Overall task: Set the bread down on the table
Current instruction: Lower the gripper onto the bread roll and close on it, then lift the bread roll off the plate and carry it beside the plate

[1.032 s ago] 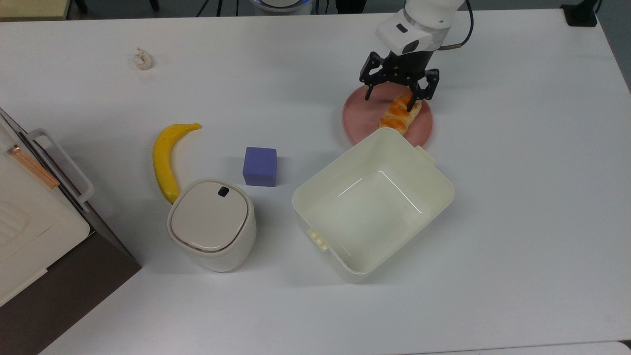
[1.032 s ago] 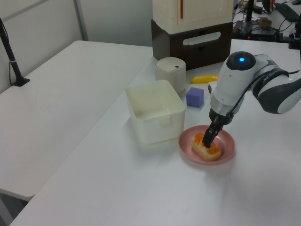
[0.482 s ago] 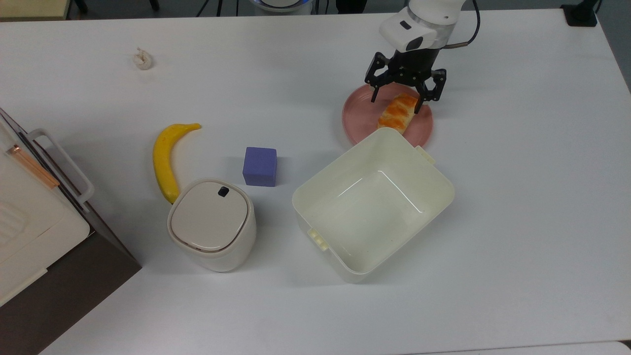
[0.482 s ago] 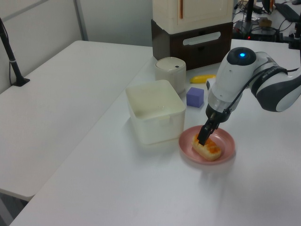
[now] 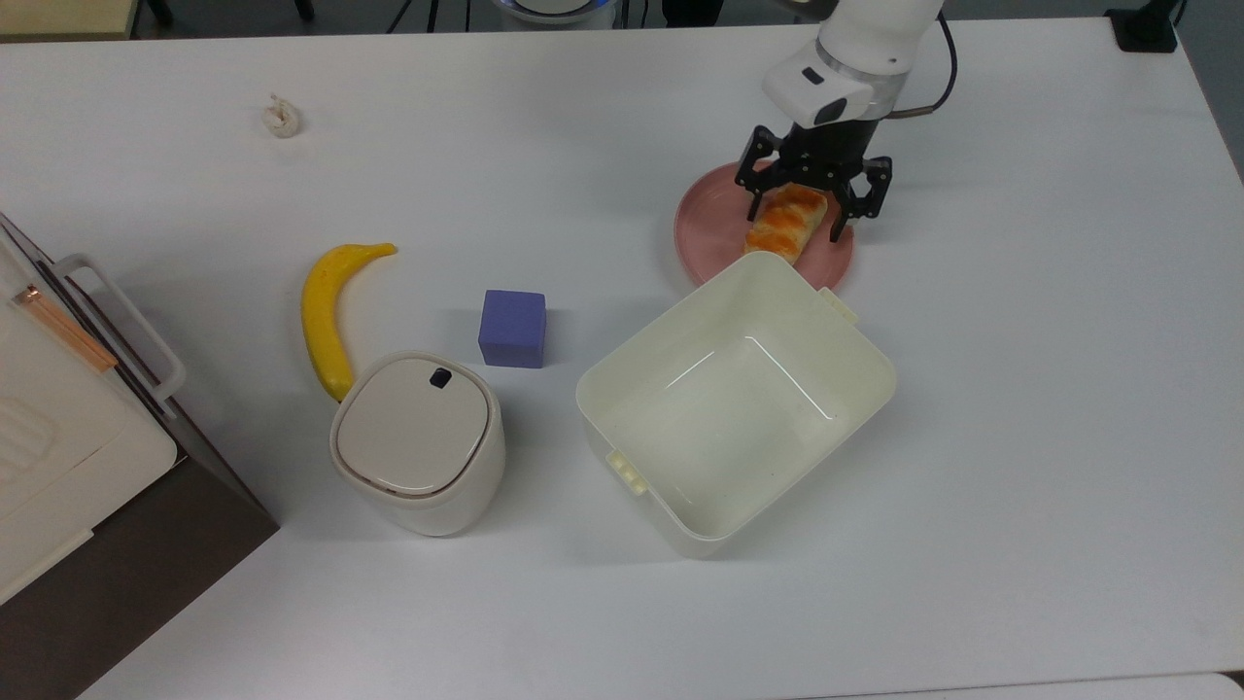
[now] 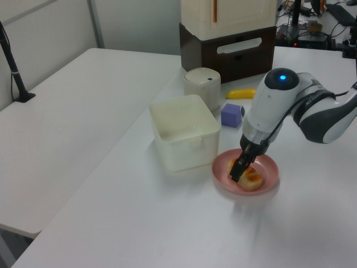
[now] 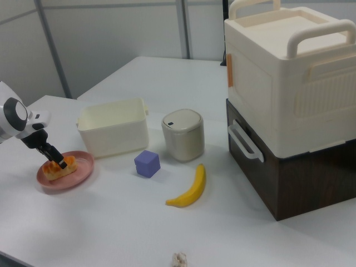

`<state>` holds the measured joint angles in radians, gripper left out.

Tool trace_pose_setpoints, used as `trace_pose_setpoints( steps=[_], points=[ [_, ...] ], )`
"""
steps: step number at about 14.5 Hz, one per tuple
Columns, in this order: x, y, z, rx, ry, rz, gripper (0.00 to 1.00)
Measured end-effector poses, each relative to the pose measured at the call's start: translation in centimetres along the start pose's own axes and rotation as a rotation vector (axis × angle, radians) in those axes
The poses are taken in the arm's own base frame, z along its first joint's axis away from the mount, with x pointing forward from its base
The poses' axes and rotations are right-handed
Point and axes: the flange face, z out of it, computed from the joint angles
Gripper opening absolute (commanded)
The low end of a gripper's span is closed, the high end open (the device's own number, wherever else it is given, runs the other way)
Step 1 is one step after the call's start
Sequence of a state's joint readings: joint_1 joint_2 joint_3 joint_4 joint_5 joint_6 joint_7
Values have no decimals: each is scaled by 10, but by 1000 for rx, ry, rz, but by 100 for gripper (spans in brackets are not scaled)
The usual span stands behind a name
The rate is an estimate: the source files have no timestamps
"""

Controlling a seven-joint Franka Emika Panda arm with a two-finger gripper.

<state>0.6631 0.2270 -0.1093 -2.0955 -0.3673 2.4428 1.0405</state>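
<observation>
The bread [image 5: 783,228], a small pale bun with orange-brown glaze, lies on the round pink plate [image 5: 709,233] on the white table [image 5: 1020,389]. My gripper [image 5: 795,220] is open, low over the plate, with one black finger on each side of the bread's far end. In the left view the gripper [image 6: 237,170] reaches down to the bread [image 6: 252,179] on the plate [image 6: 268,166]. In the right view the gripper [image 7: 59,162] sits right at the bread [image 7: 54,171] on the plate [image 7: 80,167]. I cannot tell whether the fingers touch the bread.
A cream tub [image 5: 736,403] stands right against the plate's near edge. A purple cube [image 5: 512,328], a banana [image 5: 326,316] and a lidded bin [image 5: 418,442] lie toward the top view's left. A stacked crate [image 5: 58,428] fills the left edge. Bare table lies at the top view's right.
My gripper has shifted toward the top view's right and come lower; its fingers now straddle the bread instead of one resting over it. The bread stays on the plate.
</observation>
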Motion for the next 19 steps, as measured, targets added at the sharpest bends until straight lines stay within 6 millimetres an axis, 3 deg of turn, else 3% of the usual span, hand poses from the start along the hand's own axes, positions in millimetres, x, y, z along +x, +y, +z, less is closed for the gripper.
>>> trace_pose_setpoints(
  steps=[1, 2, 7, 14, 16, 19],
  points=[
    [0, -4, 1, 2, 0, -1, 12],
    [0, -6, 1, 3, 2, -1, 0],
    [7, -3, 0, 5, 7, -6, 0],
    [32, 21, -3, -36, -28, -290, 0],
    [36, 30, -14, -45, -81, -371, 0],
    [55, 60, -50, -59, -168, -506, 0]
  ],
)
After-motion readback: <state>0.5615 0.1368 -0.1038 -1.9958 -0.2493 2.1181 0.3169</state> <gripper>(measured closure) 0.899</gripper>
